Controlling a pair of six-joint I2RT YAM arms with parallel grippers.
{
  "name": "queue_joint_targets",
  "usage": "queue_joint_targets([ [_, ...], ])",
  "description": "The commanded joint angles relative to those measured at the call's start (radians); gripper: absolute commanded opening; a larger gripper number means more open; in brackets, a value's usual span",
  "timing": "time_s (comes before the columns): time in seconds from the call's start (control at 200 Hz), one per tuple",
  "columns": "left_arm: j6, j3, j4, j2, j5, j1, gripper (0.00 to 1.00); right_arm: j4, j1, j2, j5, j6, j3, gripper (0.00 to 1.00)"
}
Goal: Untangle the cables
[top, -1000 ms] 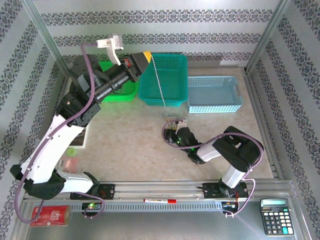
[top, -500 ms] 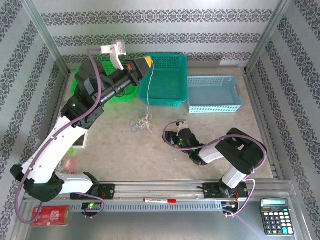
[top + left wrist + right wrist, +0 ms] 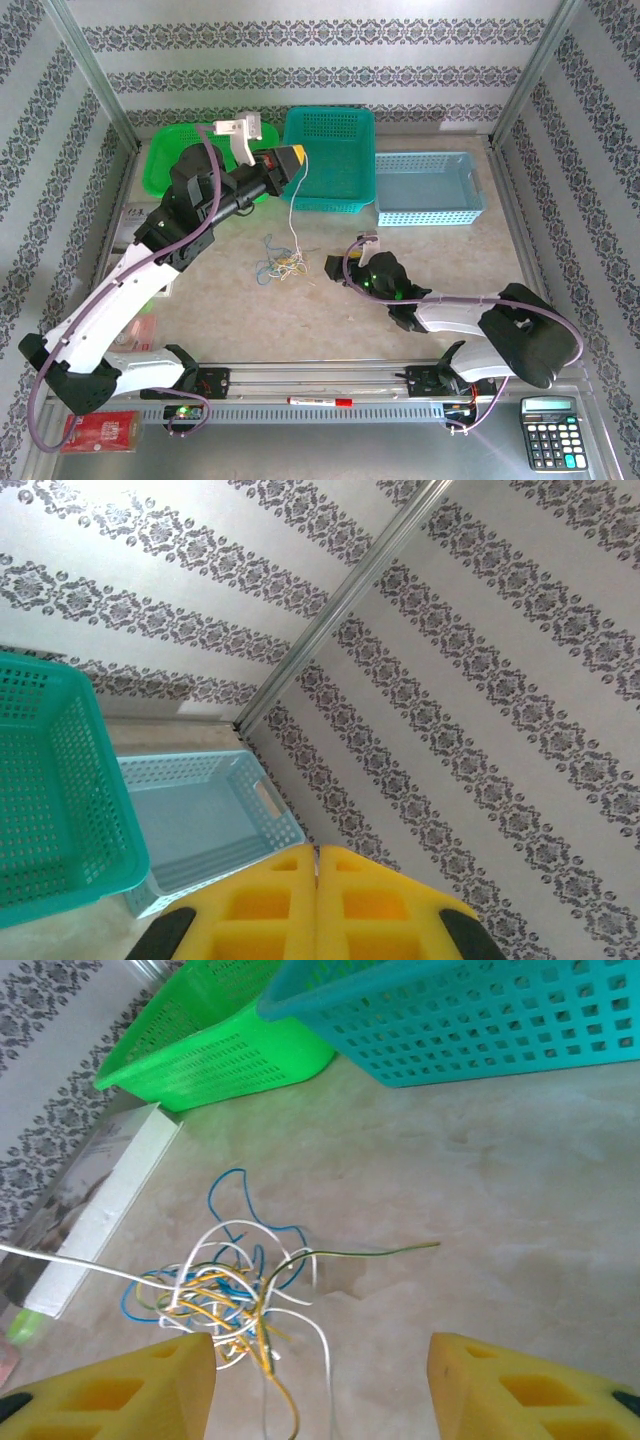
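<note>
1. The left gripper (image 3: 296, 158) hangs high above the surface. Its own wrist view shows the left gripper (image 3: 318, 885) with yellow fingers pressed flat together, and whatever is pinched is hidden there. From above, a single white strand (image 3: 292, 205) drops from its tip, so it is clenched on that strand.
2. The right gripper (image 3: 336, 267) sits low over the pale mottled surface (image 3: 440, 270), plainly visible from above. In its wrist view the right gripper (image 3: 320, 1355) is spread wide, released and grasping nothing.
3. The bundle of thin, curly white, blue and yellow cables (image 3: 280, 266) lies on the surface just ahead of the right gripper. From above it is a small blur. The right wrist view separates the cables (image 3: 225, 1295) into loops, with one dark green wire reaching right. The white strand (image 3: 70, 1258) is cut off at the left edge.
4. Beyond stand a teal mesh basket (image 3: 335, 203), a bright green mesh basket (image 3: 165, 155) partly hidden by the left arm, and a light-blue basket (image 3: 430, 215).
</note>
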Motion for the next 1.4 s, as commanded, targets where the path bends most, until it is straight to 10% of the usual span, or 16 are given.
queue_joint_targets([
  [0.0,0.045,-0.032,0.051,-0.026,-0.040,0.013,0.00,-0.041,0.013,-0.025,-0.054,0.028,0.005,0.60],
  [0.759,0.126,-0.074,0.016,-0.072,-0.128,0.012,0.00,0.016,0.089,0.274,-0.107,0.094,0.084,0.55],
  [1.394,0.125,-0.051,0.015,-0.081,-0.125,0.014,0.00,0.072,0.090,0.361,-0.086,0.104,0.104,0.31],
])
